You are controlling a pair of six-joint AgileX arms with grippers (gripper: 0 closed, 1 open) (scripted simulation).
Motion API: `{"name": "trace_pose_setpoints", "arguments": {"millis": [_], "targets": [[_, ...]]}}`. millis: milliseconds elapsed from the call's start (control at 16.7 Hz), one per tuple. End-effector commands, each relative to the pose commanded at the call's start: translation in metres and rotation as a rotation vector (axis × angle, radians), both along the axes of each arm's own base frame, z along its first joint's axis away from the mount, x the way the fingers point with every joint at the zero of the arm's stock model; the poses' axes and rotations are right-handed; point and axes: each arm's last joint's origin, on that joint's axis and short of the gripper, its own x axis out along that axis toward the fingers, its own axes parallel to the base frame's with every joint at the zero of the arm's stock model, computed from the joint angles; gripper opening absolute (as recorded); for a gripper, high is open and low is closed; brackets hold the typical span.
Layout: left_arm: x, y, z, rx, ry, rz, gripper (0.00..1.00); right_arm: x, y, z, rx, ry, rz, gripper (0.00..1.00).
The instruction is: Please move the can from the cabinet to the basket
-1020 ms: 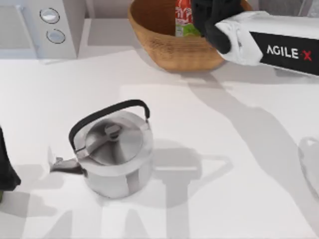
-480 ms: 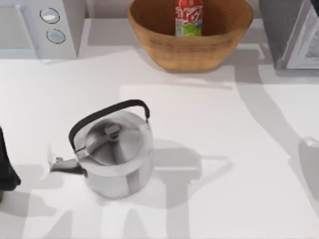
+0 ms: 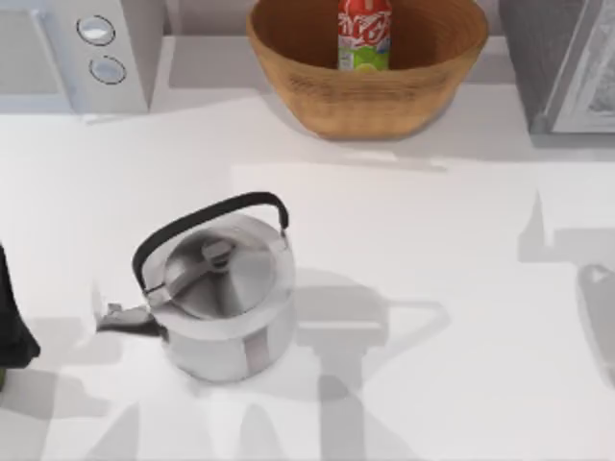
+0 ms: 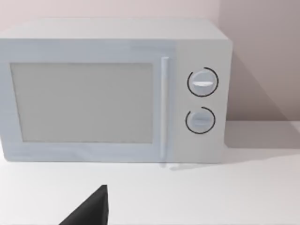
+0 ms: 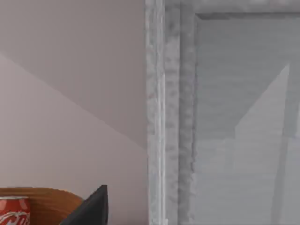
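A: What sits at the left of the bench [image 3: 432, 250]?

B: At ten o'clock in the top view, a white microwave [image 3: 77, 53] with two round knobs on its right side. At nine o'clock, on the very edge, there is a dark part of the left arm [image 3: 12, 322]. The left wrist view faces the microwave's door, and a dark wedge of the left gripper [image 4: 91, 211] pokes in low down.

A: Is that gripper wide or narrow?

B: I cannot tell.

A: And nearer the middle?

B: A steel kettle [image 3: 216, 298] stands at about eight o'clock from the bench's centre. Its black handle arches over the lid and its spout points to nine o'clock. It is well apart from everything else.

A: Where is the can?

B: At twelve o'clock. The can [image 3: 364, 34] stands upright inside the basket [image 3: 365, 96], toward its far side, with the green patch lowest. Nothing grips it.

A: And the cabinet?

B: At one to two o'clock, just beside the basket, is the dark grey cabinet [image 3: 562, 62] with its lighter door panel. The can is apart from it.

A: What about the right gripper?

B: The right wrist view looks at the cabinet door from close by, with the basket's rim and the can's top beside it. A dark wedge of the right gripper [image 5: 91, 211] shows, but I cannot tell whether it is wide or narrow.
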Motion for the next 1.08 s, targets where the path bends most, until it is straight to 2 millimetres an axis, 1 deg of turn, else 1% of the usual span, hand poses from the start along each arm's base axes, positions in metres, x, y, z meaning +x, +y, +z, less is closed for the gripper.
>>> {"name": "trace_pose_setpoints", "arguments": {"millis": [60,180,360,480,540,660,960,1080], "targets": [[0.0,0.0,0.0,0.0,0.0,0.0,1.0,-0.015,-0.006,-0.017,-0.001,-0.003,0.0,1.0],[0.0,0.0,0.0,0.0,0.0,0.0,1.0,-0.035,-0.013,-0.055,-0.006,0.009,0.0,1.0],[0.0,0.0,0.0,0.0,0.0,0.0,1.0,-0.046,-0.02,-0.106,-0.013,0.055,0.001,1.0],[0.0,0.0,0.0,0.0,0.0,0.0,1.0,-0.047,-0.022,-0.128,-0.014,0.081,0.002,1.0],[0.0,0.0,0.0,0.0,0.0,0.0,1.0,-0.048,-0.023,-0.135,-0.014,0.089,0.001,1.0],[0.0,0.0,0.0,0.0,0.0,0.0,1.0,-0.048,-0.024,-0.139,-0.014,0.095,0.001,1.0],[0.0,0.0,0.0,0.0,0.0,0.0,1.0,-0.047,-0.024,-0.138,-0.014,0.095,0.003,1.0],[0.0,0.0,0.0,0.0,0.0,0.0,1.0,-0.047,-0.025,-0.13,-0.017,0.071,0.008,1.0]]}}
